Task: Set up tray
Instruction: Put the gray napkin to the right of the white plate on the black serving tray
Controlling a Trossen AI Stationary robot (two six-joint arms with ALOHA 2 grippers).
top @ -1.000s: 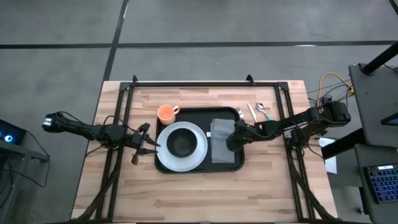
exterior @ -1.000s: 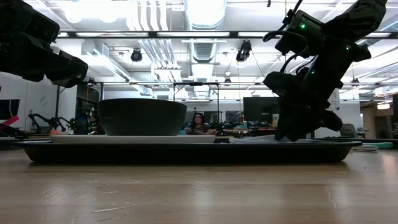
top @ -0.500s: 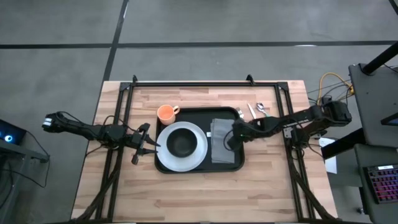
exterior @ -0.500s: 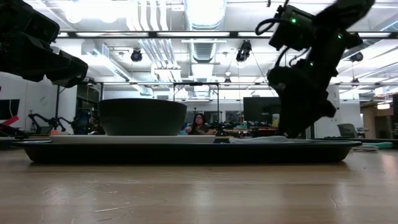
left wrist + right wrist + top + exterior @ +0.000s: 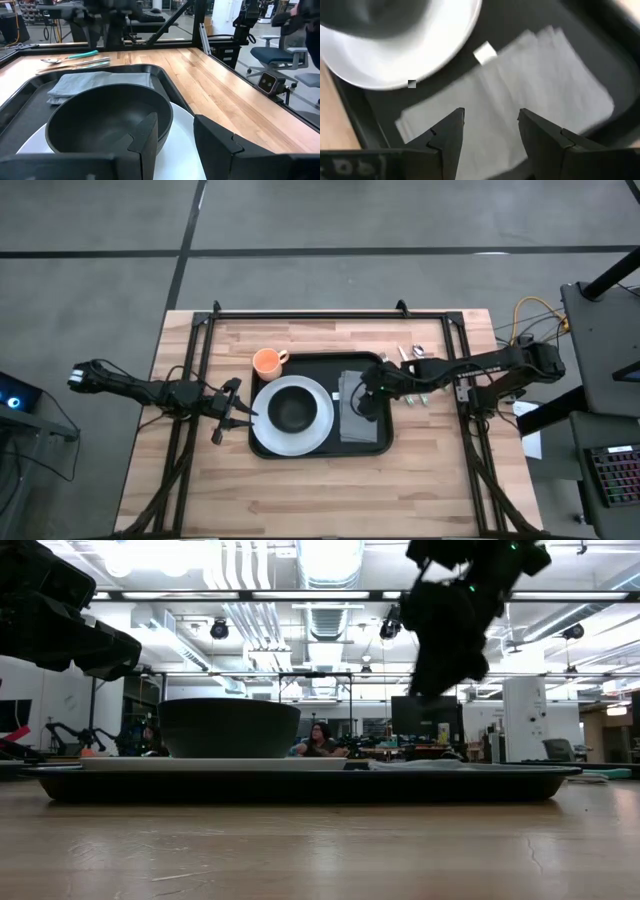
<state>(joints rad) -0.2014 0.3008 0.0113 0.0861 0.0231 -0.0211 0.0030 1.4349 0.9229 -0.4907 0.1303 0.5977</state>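
From above I see the tray (image 5: 320, 405) mid-bench already carrying the white plate (image 5: 291, 416) with the black bowl (image 5: 291, 411) on it and the grey napkin (image 5: 355, 408) beside them; I judge the cutlery (image 5: 415, 360), lying off the tray's far right corner, is what remains. The orange cup (image 5: 267, 362) sits at the tray's far left corner. My right gripper (image 5: 366, 398) hovers over the napkin. Its wrist view shows jaws spread, holding nothing. My left gripper (image 5: 172, 137) waits at the plate's edge, jaws apart and empty.
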